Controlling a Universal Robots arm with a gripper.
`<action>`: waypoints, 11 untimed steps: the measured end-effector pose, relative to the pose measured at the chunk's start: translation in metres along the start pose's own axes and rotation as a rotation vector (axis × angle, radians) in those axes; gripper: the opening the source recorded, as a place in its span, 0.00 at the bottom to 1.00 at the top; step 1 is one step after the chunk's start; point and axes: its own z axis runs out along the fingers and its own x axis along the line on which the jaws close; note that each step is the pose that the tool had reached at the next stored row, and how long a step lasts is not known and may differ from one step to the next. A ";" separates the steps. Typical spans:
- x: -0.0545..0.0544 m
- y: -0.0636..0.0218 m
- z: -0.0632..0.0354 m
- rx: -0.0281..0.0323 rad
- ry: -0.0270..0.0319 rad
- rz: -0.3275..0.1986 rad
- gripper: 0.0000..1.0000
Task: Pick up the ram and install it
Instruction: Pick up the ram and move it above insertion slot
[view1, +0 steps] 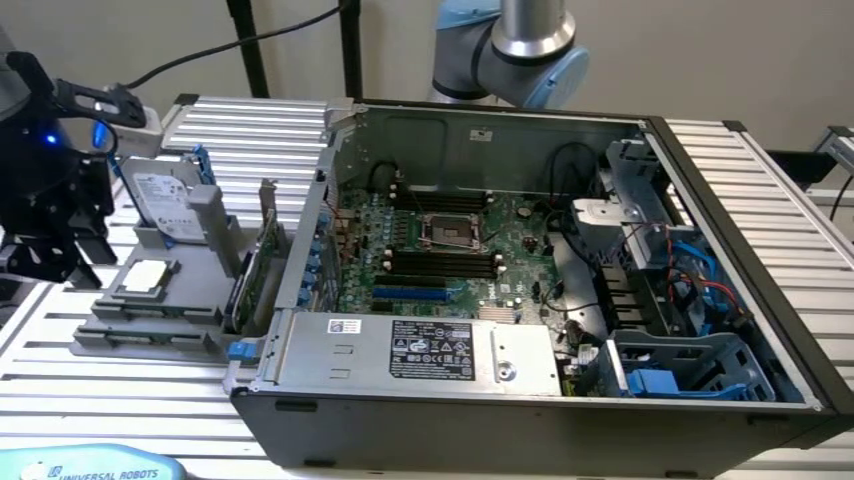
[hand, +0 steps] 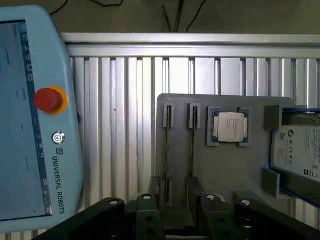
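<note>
Two ram sticks stand on edge in the narrow slots of a grey holder (hand: 225, 170); they appear as thin dark lines, one ram (hand: 167, 150) and a second ram (hand: 191, 150) beside it. My gripper (hand: 174, 200) hovers above that end of the holder, open, its black fingers (hand: 148, 212) spread, with the first ram's line running into the gap between them. In the exterior view the gripper (view1: 54, 262) hangs at the far left, just beside the holder (view1: 147, 325). The motherboard's black memory slots (view1: 434, 262) lie inside the open computer case (view1: 534, 400).
The holder also carries a CPU (hand: 230, 126) and a hard drive (hand: 300, 150). A card with a metal bracket (view1: 260, 260) stands between the holder and the case. A teach pendant (hand: 35, 115) lies on the slatted table (hand: 125, 125). The arm's base (view1: 521, 40) rises behind the case.
</note>
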 end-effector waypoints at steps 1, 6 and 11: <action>0.000 -0.0002 0.0018 0.0000 -0.0002 0.000 0.36; 0.000 -0.0007 0.0109 0.0000 -0.0003 0.000 0.36; 0.001 -0.0012 0.0199 0.0000 -0.0003 0.000 0.36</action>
